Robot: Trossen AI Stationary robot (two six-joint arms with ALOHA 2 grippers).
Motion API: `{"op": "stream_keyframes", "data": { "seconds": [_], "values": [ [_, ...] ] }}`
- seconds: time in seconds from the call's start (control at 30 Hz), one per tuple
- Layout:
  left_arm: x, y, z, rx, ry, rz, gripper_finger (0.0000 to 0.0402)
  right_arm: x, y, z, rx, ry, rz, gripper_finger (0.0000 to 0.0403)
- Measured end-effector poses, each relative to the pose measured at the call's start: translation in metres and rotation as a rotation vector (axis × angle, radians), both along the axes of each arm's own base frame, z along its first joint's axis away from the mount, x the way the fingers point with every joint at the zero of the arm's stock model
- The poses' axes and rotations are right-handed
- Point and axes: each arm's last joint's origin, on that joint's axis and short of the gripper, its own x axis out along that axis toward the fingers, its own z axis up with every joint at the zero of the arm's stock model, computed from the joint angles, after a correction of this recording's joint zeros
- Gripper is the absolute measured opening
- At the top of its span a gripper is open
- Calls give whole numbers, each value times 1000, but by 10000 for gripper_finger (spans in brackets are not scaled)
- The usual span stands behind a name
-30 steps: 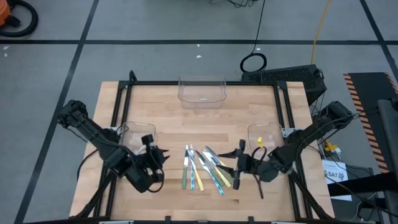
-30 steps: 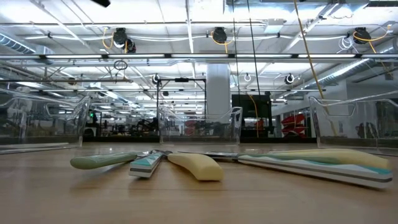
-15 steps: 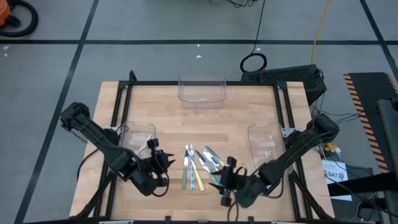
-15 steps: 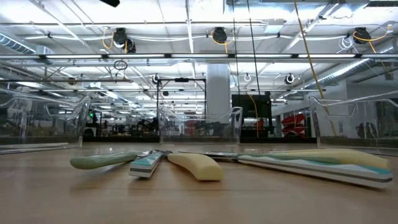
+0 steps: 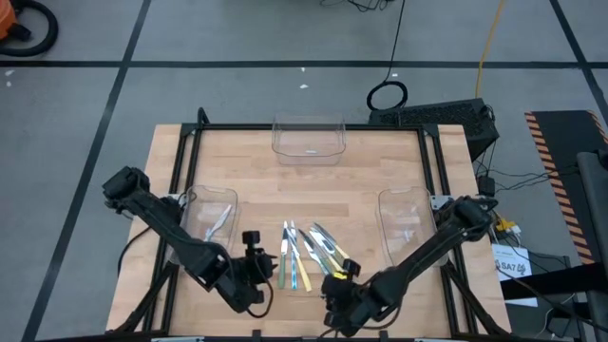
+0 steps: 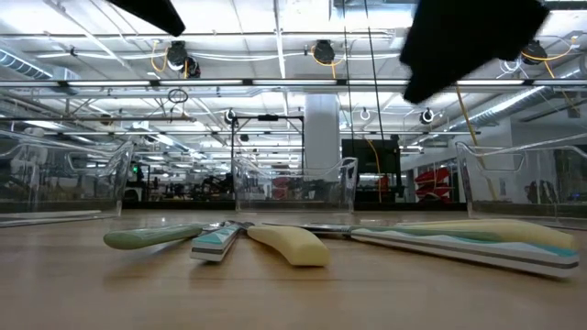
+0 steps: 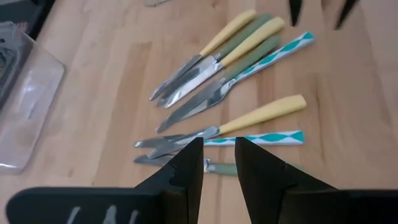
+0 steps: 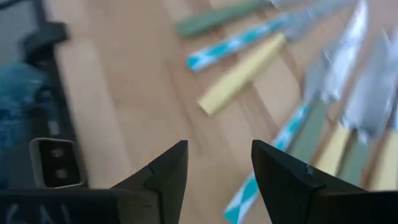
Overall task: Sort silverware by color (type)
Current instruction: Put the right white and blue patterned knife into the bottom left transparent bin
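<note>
The silverware (image 5: 306, 256) lies in a loose pile near the middle of the table's near half, with yellow, green and teal-patterned handles. In the left wrist view several pieces (image 7: 230, 68) lie flat on the wood. My left gripper (image 5: 255, 263) hovers just left of the pile, open by a narrow gap (image 7: 219, 163), with nothing between its fingers. My right gripper (image 5: 338, 281) hovers at the pile's near right side, partly open, above bare wood beside a yellow handle (image 8: 239, 74). Both point slantwise down.
Three clear plastic bins stand on the table: one at the far middle (image 5: 309, 139), one at the left (image 5: 211, 211) and one at the right (image 5: 403, 220). A black frame (image 5: 432, 161) runs along the table's edges. Bare wood lies between the pile and the far bin.
Both arms have sunk toward the table and come toward its near edge. My left gripper has gone right, closer to the pile. My right gripper has swung from the pile's right side to its near right side and turned and tipped downward. The silverware has kept still.
</note>
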Motion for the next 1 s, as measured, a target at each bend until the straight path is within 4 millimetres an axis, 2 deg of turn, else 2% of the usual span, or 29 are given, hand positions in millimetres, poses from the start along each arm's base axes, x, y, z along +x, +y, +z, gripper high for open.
{"op": "stream_keyframes", "data": {
  "seconds": [0.23, 0.53, 0.77, 1.0],
  "values": [
    [-11, -13, 0, -15, -3, -37, 102, -1, -1, -8, 76, 37, -197, 171],
    [-12, -19, 1, -33, -26, -61, 102, 8, -4, -33, 147, 158, -236, 171],
    [-10, -19, 2, -26, -34, -72, 102, 6, -11, -42, 142, 244, -288, 171],
    [-8, -18, 2, -19, -35, -77, 102, 6, -13, -42, 143, 262, -318, 171]
  ]
}}
